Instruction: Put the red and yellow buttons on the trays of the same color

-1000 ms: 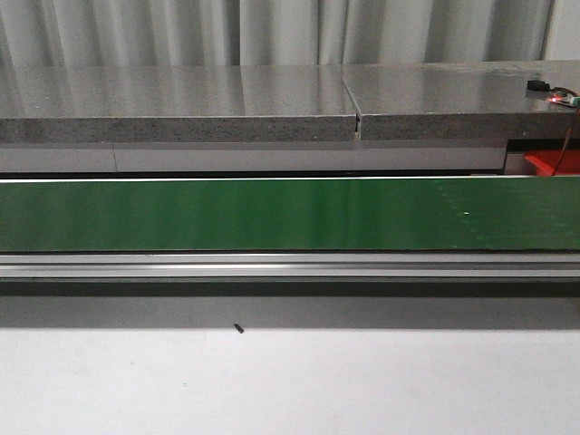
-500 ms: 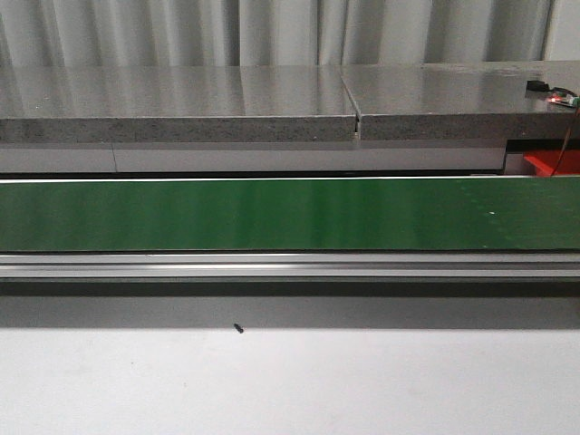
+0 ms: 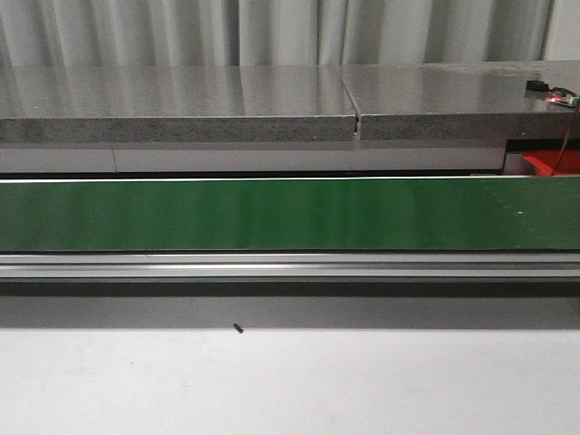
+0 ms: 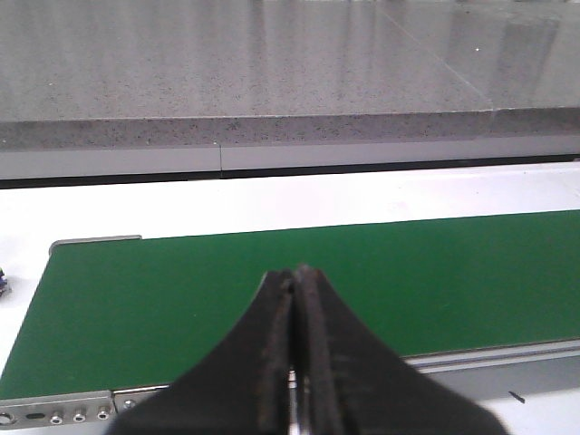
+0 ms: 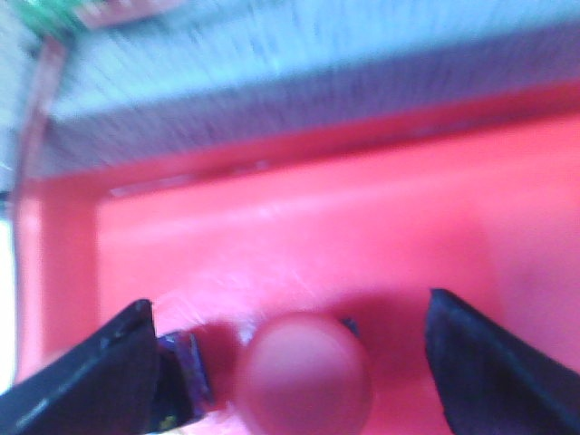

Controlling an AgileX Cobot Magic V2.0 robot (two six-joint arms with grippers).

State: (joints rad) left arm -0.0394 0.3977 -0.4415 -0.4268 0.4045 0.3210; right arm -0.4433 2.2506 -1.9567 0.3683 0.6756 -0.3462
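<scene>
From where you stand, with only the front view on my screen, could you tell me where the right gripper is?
Observer: The right gripper hangs open over the red tray, which your view shows only as a sliver.
Operator: Is anything between its fingers?
Observer: Yes, a red button sits in the tray between them, not gripped.
Operator: And the left gripper?
Observer: The left gripper is shut on nothing, above the near edge of the green conveyor belt, close to the belt's end.
</scene>
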